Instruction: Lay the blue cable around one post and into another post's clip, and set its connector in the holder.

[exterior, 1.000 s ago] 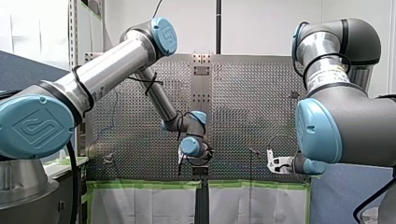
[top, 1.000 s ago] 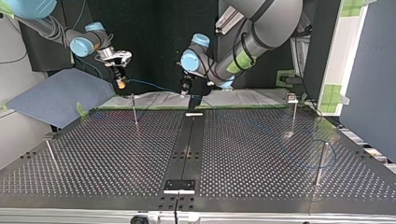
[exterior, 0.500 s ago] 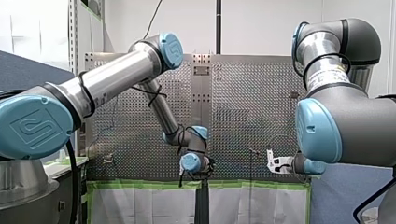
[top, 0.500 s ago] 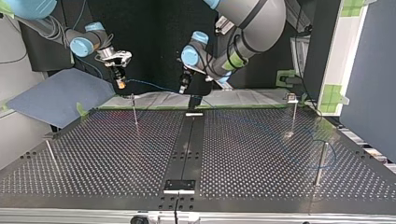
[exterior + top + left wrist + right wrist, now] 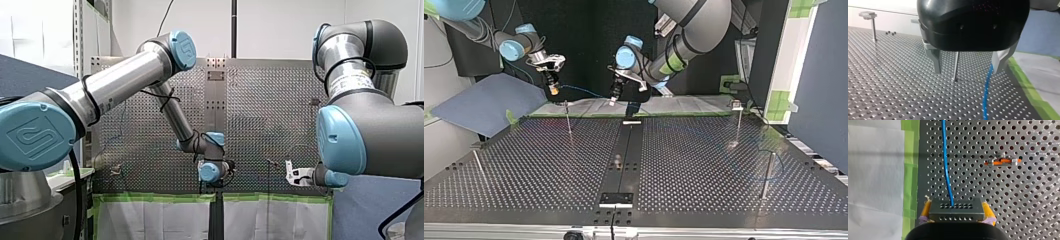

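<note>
My right tool [image 5: 956, 206] is pinching the dark connector [image 5: 956, 212] between its yellow pads [image 5: 926, 211] near the green tape [image 5: 910, 170] at the edge of the surface [image 5: 1023, 200], the blue cable [image 5: 946, 165] running out ahead of it past the orange clip [image 5: 1003, 161]. My left tool [image 5: 966, 71] is hanging spread above the surface, the cable passing just beside one metal finger [image 5: 999, 60] and not being gripped. To do this well, it should probably be closing gently with the cable centred, letting it slide while my right tool is holding light tension.

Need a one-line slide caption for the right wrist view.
My right gripper holds the connector, its blue cable running ahead over the perforated table beside an orange clip.
</note>
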Controlling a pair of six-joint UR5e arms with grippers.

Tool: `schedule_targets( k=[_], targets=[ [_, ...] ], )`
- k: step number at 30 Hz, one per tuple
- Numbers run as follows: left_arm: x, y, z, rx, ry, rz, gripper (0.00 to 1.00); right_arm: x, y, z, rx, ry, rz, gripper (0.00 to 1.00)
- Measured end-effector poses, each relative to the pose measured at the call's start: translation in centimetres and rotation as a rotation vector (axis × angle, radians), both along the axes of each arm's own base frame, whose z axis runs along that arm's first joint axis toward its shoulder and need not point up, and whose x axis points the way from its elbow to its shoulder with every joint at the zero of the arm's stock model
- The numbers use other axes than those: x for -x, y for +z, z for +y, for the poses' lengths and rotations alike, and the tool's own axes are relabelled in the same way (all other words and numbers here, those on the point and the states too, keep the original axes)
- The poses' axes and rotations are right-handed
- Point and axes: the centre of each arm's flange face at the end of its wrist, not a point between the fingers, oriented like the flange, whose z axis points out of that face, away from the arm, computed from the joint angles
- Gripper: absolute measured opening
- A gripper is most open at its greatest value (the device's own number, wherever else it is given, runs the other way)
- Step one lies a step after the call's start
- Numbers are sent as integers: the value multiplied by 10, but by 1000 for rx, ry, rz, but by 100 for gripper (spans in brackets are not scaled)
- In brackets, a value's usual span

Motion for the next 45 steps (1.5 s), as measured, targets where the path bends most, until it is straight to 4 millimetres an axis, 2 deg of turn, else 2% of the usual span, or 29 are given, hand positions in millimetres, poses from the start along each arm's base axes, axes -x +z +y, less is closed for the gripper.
schedule_targets(
  k=[6,21,27,34,45],
  targets=[
    [-1,2,-2,3,-2,-20,99,-1,0,0,-1,2,0,0],
    [9,-5,3,-129,-20,20,99,3,0,-3,4,-18,2,0],
    [7,0,-8,-93,-62,13,99,4,1,-4,8,-24,5,0],
    [3,17,-31,-9,-131,5,99,4,1,-4,8,-25,5,0],
    [13,15,-35,-49,-182,45,99,5,1,-5,9,-30,4,0]
  ],
)
